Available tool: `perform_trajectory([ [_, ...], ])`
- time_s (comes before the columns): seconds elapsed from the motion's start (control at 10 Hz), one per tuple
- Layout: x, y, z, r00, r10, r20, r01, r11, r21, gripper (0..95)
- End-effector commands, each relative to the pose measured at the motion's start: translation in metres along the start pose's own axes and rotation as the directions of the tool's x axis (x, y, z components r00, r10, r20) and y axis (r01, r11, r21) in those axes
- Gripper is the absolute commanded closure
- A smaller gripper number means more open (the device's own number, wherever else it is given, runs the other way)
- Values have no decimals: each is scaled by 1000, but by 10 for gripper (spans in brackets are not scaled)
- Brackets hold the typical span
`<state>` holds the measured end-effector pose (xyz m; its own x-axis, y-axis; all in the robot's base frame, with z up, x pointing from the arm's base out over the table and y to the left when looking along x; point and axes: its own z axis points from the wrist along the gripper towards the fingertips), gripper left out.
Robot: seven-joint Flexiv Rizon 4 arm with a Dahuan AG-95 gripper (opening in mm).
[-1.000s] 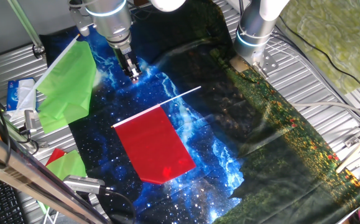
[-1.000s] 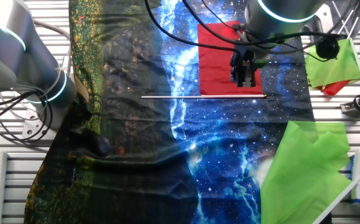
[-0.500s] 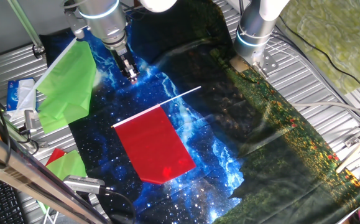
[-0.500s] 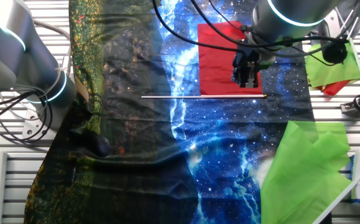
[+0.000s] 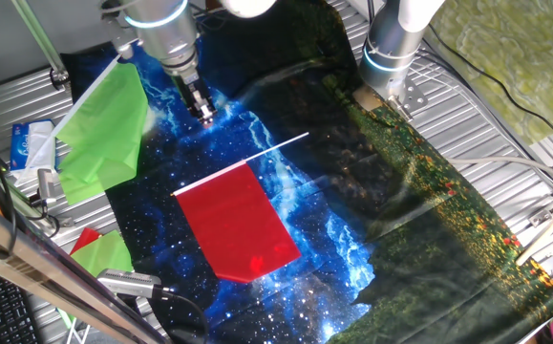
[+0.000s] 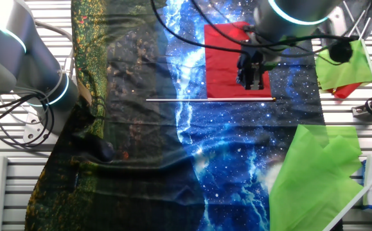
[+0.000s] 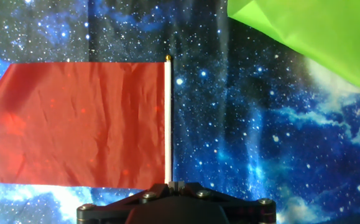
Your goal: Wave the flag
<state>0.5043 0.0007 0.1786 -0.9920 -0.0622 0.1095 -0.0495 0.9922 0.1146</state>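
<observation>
The red flag (image 5: 238, 225) lies flat on the starry cloth, its thin white stick (image 5: 276, 148) along its far edge. It also shows in the other fixed view (image 6: 227, 58) and in the hand view (image 7: 80, 124), where the stick (image 7: 168, 124) runs straight down the middle. My gripper (image 5: 204, 117) hangs above the cloth, over the stick, and does not touch the flag. In the other fixed view it (image 6: 253, 83) stands over the sheet's edge near the stick. In the hand view its fingertips (image 7: 178, 184) are pressed together with nothing between them.
A larger light-green flag (image 5: 104, 129) lies at the cloth's left edge, and shows top right in the hand view (image 7: 316, 31). A small green-and-red flag (image 5: 99, 250) lies at the front left. A second arm's base (image 5: 391, 53) stands at the back right.
My gripper swayed slightly sideways and came back to about where it was. The red flag has not moved.
</observation>
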Motion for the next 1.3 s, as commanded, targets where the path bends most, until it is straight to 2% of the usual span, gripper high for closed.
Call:
perform_trajectory([
  [0.1, 6, 5, 4, 999, 28, 19, -28, 999, -18, 950],
  [0.2, 8, 8, 8, 999, 42, 14, -41, 999, -34, 760],
  [0.6, 24, 14, 36, 999, 53, 4, -53, 997, -48, 760],
  [0.9, 36, 17, 67, 996, 87, 22, -86, 995, -49, 760],
  [1.2, 52, 15, 88, 994, 105, 29, -104, 993, -51, 760],
  [1.3, 55, 13, 93, 993, 117, 21, -115, 992, -60, 760],
])
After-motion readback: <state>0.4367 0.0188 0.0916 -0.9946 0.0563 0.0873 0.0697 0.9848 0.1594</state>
